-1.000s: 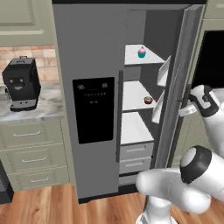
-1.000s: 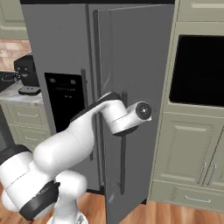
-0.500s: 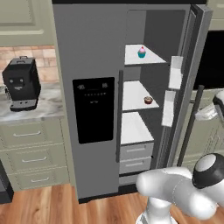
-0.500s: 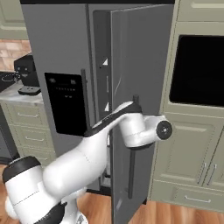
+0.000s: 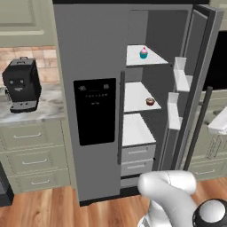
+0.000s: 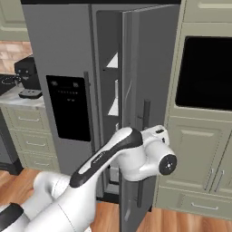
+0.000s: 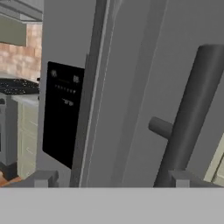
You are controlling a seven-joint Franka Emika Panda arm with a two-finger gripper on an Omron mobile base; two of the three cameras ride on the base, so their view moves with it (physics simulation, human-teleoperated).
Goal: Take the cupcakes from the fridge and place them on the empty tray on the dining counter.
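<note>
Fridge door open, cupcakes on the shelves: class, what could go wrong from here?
1. The door stands only partly open, so the arm may clip it or its white bins reaching in.
2. The cupcakes are tiny; the open gripper could knock one over or crush its frosting.

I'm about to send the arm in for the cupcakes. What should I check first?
1. Grey fridge's right door swung open: ok.
2. Teal-wrapped, pink-frosted cupcake upright on the top white shelf: ok.
3. Small dark cupcake sitting on the middle shelf: ok.
4. End effector open and empty: ok.
5. Fingertips clear of the long dark door handle: cannot tell.
</note>
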